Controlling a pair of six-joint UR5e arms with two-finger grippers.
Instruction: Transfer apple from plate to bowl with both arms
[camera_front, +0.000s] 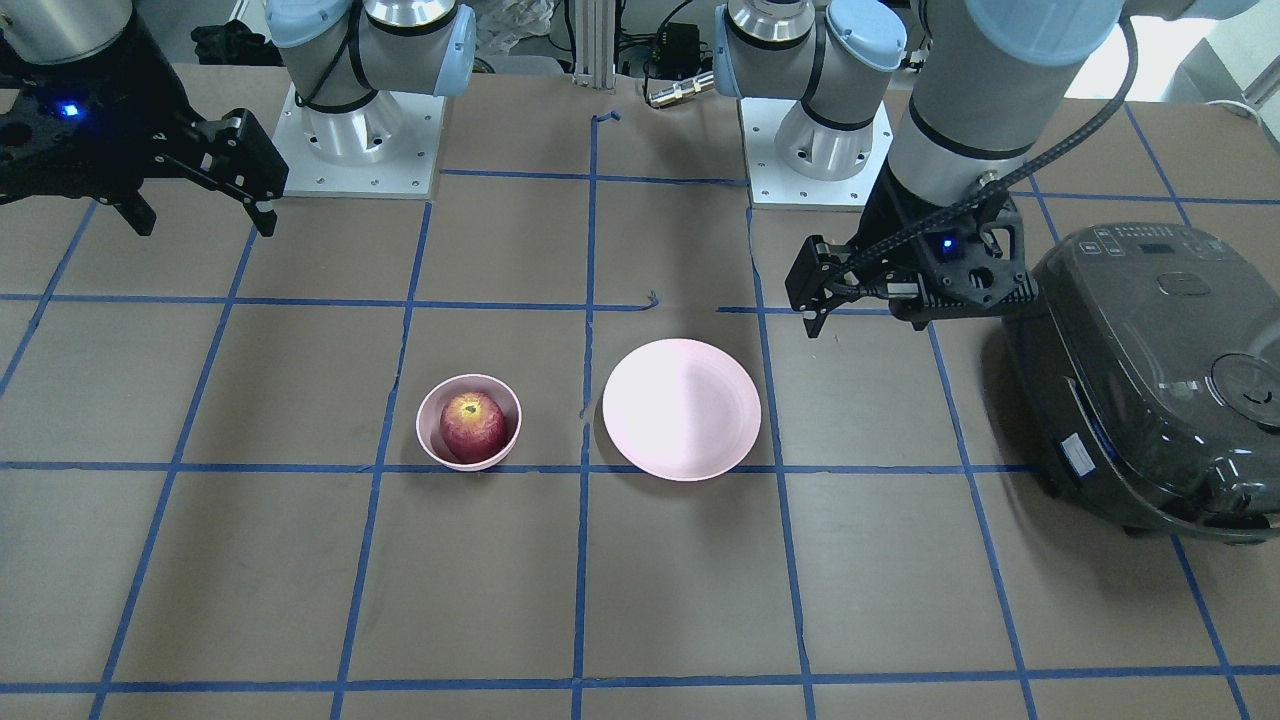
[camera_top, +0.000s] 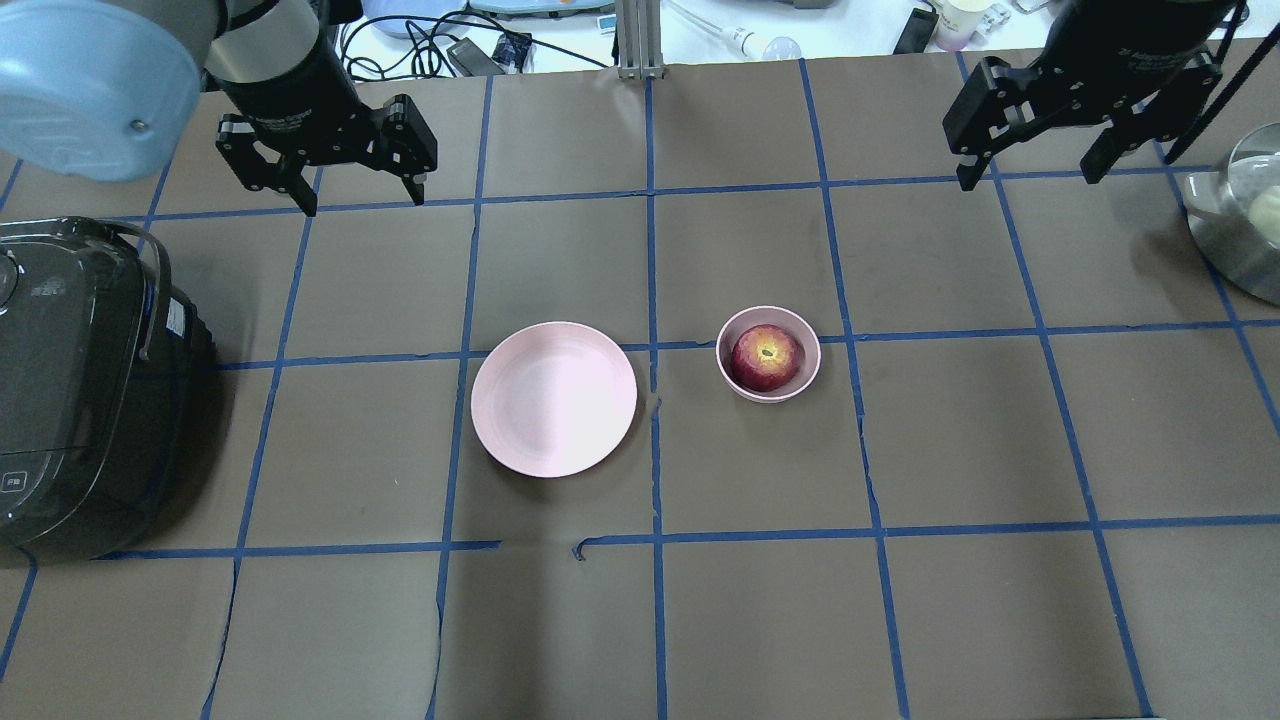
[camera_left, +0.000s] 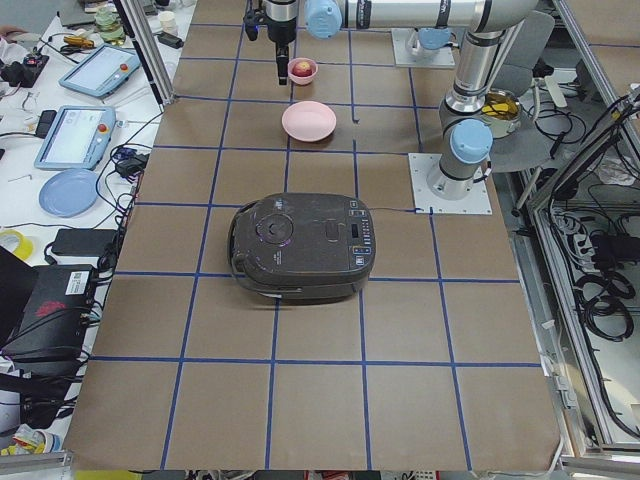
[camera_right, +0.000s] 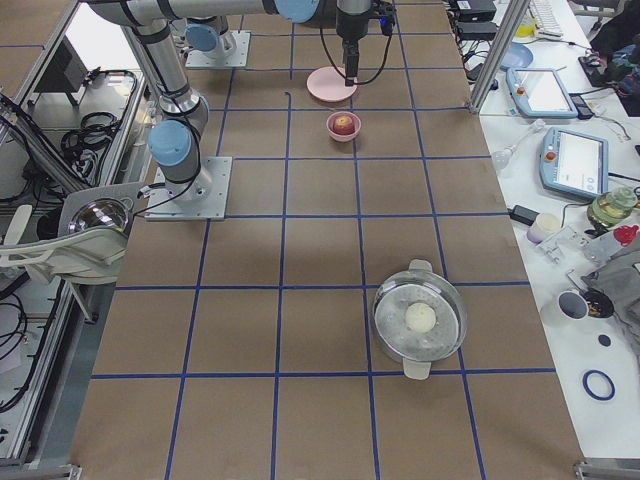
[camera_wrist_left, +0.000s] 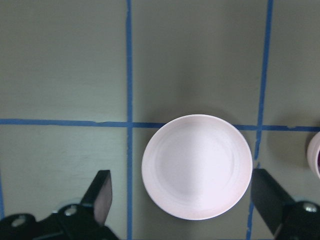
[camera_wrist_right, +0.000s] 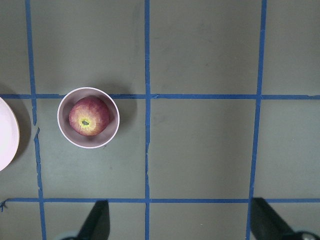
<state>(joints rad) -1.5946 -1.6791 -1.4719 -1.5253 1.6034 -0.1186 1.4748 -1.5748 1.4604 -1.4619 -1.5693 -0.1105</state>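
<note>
The apple lay in the bowl, right of the plate. Left gripper and right gripper hung wide; retreating high seemed best.

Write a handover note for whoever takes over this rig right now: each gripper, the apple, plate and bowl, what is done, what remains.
Left gripper: open, empty, high over the table.
Right gripper: open, empty, also high, touching nothing.
Apple: sits in the bowl, stem dimple up.
Plate: bare, beside the bowl, not touching it.
Done: the transfer looks complete.
Left: probably nothing but parking the arms.
</note>
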